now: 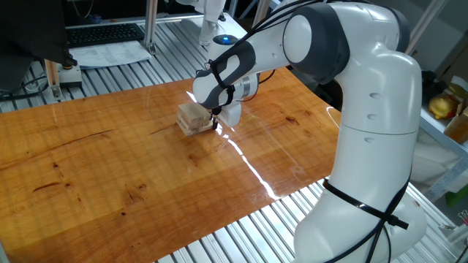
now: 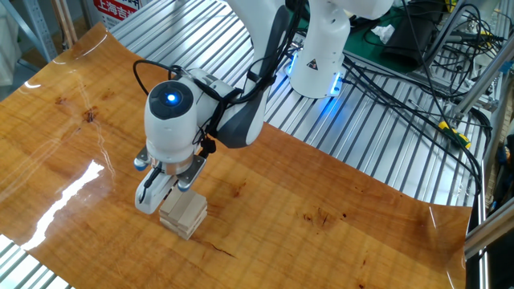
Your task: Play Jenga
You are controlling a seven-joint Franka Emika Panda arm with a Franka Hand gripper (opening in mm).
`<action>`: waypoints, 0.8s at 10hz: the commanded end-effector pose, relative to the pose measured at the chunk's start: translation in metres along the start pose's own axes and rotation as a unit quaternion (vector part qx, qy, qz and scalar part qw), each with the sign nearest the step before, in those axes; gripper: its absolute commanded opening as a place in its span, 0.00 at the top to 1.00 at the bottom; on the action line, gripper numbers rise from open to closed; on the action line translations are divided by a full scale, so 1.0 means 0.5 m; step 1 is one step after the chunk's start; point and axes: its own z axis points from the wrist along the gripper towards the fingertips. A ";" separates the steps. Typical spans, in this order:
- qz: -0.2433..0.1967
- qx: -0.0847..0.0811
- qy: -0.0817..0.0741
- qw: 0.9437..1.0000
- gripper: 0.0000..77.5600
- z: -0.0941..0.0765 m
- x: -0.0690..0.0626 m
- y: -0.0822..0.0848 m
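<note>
The Jenga stack [image 1: 191,118] is a small low pile of pale wooden blocks in crossed layers, near the middle of the wooden table; it also shows in the other fixed view [image 2: 184,214]. My gripper [image 1: 221,117] points down right beside the stack, its fingertips at block height and touching or nearly touching the stack's side. In the other fixed view the gripper [image 2: 165,192] has its white body beside the stack and its small dark fingers mostly hidden. The fingers stand apart, with no block seen lifted. No single loose block shows.
The orange-brown wooden table [image 1: 110,168] lies on a slatted metal bench [image 2: 201,32]. The arm's white base [image 2: 320,48] with a blue light stands behind, with cables [image 2: 418,88] to its right. A keyboard [image 1: 102,33] and papers lie beyond the table's far edge.
</note>
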 end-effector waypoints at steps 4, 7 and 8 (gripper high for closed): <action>0.004 0.002 -0.006 1.000 0.99 0.003 0.001 -0.002; 0.009 0.004 -0.016 1.000 0.99 0.003 0.001 -0.002; 0.009 0.004 -0.015 1.000 0.99 0.003 0.001 -0.002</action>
